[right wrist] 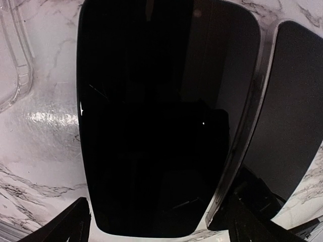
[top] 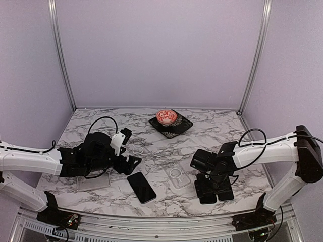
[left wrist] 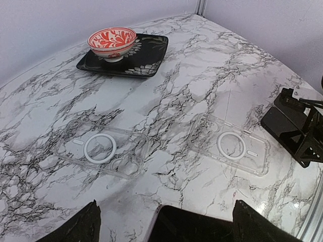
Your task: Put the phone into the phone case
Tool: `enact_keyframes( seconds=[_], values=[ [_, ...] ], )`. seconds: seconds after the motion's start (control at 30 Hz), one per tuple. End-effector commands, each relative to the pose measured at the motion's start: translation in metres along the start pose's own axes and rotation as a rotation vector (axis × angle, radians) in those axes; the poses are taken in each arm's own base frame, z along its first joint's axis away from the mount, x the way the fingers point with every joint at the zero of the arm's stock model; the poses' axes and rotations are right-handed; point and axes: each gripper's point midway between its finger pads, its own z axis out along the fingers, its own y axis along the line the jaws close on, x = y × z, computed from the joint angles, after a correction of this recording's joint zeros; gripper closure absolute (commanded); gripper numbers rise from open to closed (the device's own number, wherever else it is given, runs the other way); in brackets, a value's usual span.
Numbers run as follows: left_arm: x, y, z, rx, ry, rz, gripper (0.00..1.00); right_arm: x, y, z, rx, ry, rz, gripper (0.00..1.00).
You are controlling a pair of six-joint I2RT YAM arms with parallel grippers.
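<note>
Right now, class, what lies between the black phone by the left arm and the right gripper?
A clear phone case lies flat between the black phone and the right gripper; the top view shows it.

We find no legible text, label, brand, number or sign in any view. The phone (top: 141,187) shows a blank dark screen. The clear phone cases (left wrist: 102,148) (left wrist: 229,144) carry no lettering. The bowl (left wrist: 112,41) and plate (left wrist: 146,55) bear painted patterns only, not writing.
</note>
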Motion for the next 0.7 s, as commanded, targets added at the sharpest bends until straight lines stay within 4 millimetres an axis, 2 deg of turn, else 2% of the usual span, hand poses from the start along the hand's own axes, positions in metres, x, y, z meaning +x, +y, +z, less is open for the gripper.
enact_keyframes(
  seconds=[0.0, 0.1, 0.27, 0.4, 0.53, 0.67],
  values=[
    [0.005, 0.003, -0.006, -0.011, 0.008, 0.030, 0.08, -0.012, 0.011, -0.015, 0.010, -0.039, 0.035, 0.09],
    [0.008, 0.004, -0.006, -0.017, 0.008, 0.026, 0.08, -0.019, 0.016, -0.021, 0.017, -0.051, 0.021, 0.09],
    [0.012, 0.005, -0.003, -0.027, 0.026, 0.048, 0.08, -0.019, 0.020, -0.009, 0.020, -0.032, 0.014, 0.08],
    [0.009, 0.005, -0.003, -0.027, 0.024, 0.049, 0.07, -0.017, 0.015, -0.001, 0.056, -0.019, -0.013, 0.07],
    [0.008, 0.004, -0.004, -0.022, 0.019, 0.044, 0.07, -0.012, 0.000, 0.008, 0.129, 0.004, -0.035, 0.05],
    [0.010, 0.004, -0.001, -0.024, 0.028, 0.052, 0.07, -0.004, 0.000, 0.020, 0.080, 0.035, -0.029, 0.05]
  ],
)
